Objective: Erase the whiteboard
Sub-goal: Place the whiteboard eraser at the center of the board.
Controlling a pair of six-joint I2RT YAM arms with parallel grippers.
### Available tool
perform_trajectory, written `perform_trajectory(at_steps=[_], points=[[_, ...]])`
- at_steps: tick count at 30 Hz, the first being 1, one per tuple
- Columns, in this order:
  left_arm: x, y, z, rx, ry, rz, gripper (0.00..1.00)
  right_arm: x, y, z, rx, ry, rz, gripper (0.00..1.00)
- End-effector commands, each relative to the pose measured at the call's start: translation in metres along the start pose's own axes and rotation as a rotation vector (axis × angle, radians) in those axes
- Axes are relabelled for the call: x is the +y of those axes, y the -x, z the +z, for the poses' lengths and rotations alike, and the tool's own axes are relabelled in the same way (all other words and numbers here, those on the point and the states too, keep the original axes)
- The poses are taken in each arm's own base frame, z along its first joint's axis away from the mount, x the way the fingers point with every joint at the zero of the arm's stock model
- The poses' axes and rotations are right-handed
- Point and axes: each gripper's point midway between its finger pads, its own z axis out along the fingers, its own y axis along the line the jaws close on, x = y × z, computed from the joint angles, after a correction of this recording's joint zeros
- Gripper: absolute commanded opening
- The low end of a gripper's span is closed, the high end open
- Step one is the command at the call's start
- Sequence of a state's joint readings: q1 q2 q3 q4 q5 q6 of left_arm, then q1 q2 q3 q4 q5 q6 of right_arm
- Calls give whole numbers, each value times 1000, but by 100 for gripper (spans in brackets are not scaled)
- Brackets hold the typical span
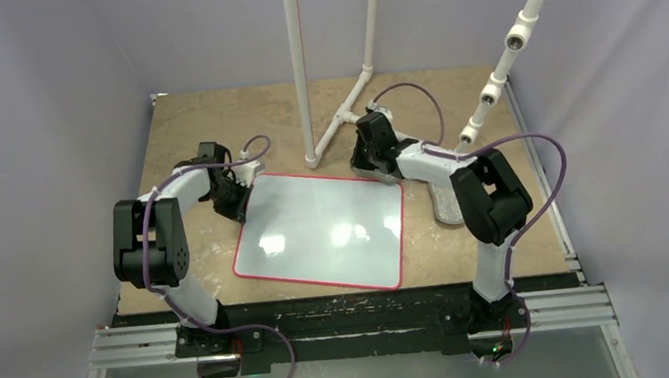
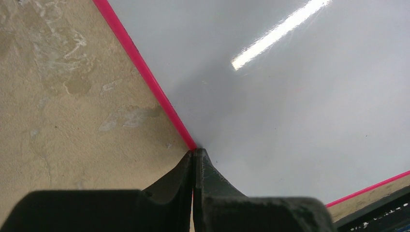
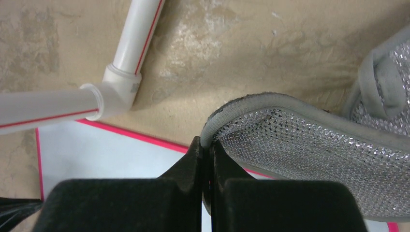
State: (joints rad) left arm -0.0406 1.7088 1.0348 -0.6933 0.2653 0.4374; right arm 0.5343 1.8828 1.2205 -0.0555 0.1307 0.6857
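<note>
The whiteboard (image 1: 321, 231) lies flat in the middle of the table, glossy white with a thin red rim and no scribbles showing. My left gripper (image 1: 239, 205) is at its far left edge. In the left wrist view its fingers (image 2: 195, 153) are shut on the red rim (image 2: 145, 72), with the board face (image 2: 300, 111) to the right. My right gripper (image 1: 375, 169) is at the board's far right corner. In the right wrist view it (image 3: 208, 145) is shut on the edge of a silvery-grey mesh pad (image 3: 309, 159), which hangs over the board's rim (image 3: 96, 150).
A second silvery-grey pad (image 1: 446, 205) lies on the table right of the board, also in the right wrist view (image 3: 387, 82). A white pipe frame (image 1: 334, 125) stands just behind the board, its elbow (image 3: 118, 82) close to my right gripper. Walls enclose the tan table (image 1: 207, 127).
</note>
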Motion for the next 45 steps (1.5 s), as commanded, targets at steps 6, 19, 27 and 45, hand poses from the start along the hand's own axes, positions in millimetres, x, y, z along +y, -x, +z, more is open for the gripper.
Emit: perform_trajectory(at_steps=[6, 19, 27, 45], points=[[-2, -17, -12, 62, 9, 18, 7, 10, 40, 23, -50, -44, -65, 0], [-3, -15, -14, 55, 4, 17, 8, -38, 19, 5, -47, -118, 131, 27], [-5, -5, -36, 24, -2, 94, 17, -25, 29, -13, -27, -63, 30, 63], [-57, -39, -74, -30, -148, 439, 49, -61, -8, -18, 45, -126, -83, 86]])
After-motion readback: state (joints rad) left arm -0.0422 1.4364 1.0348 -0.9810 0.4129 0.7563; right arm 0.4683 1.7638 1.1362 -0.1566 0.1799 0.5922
